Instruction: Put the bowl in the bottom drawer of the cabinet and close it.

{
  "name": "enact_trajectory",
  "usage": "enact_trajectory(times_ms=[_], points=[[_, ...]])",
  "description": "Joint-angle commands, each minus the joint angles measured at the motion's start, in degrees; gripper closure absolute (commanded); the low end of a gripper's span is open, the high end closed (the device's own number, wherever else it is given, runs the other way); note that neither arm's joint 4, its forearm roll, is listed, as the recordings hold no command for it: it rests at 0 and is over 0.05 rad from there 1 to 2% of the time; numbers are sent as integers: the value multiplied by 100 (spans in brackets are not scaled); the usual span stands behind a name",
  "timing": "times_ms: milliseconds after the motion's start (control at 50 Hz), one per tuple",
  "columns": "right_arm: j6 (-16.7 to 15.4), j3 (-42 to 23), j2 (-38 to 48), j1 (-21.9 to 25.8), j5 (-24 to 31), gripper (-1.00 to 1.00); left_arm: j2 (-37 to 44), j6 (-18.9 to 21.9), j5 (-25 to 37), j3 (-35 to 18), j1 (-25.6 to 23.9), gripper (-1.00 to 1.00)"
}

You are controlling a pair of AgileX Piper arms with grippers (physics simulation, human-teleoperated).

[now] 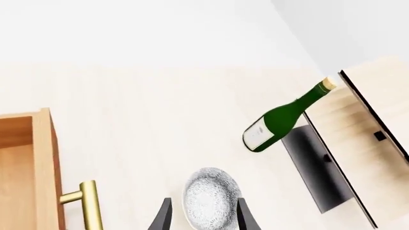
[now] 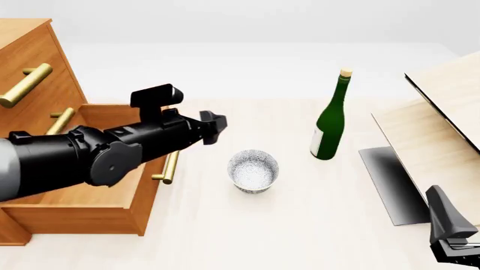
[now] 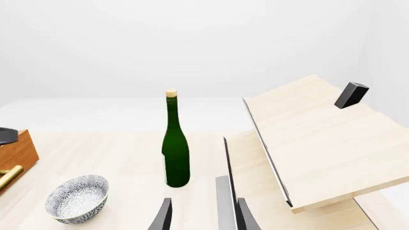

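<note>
The bowl (image 2: 253,170), sat just beside the pulled-out bottom drawer (image 2: 112,185), looks light but slippery, so it's best pinched at the rim by the left tool (image 1: 203,218), seen spread open short of it.

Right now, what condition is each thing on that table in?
bottom drawer: pulled open, nothing seen inside.
bowl: upright on the table, empty, not held.
green bottle: standing, corked.
left pincer: open, fingers still short of the bowl.
right pincer: open, holding nothing.
</note>
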Motion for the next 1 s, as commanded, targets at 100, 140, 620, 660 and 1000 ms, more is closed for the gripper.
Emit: enact_trajectory(times_ms=[100, 140, 620, 660, 1000], points=[[0, 0, 0, 0, 0, -100, 387, -96, -97, -146, -15, -100], [1, 0, 2, 0, 0, -100, 443, -117, -122, -148, -16, -100], [0, 0, -1, 0, 0, -100, 996, -322, -362, -200, -66, -100], [1, 0, -2, -1, 1, -100, 1077, -346, -375, -225, -43, -100], [0, 0, -1, -1, 0, -100, 1445, -424, -490, -297, 30, -100]])
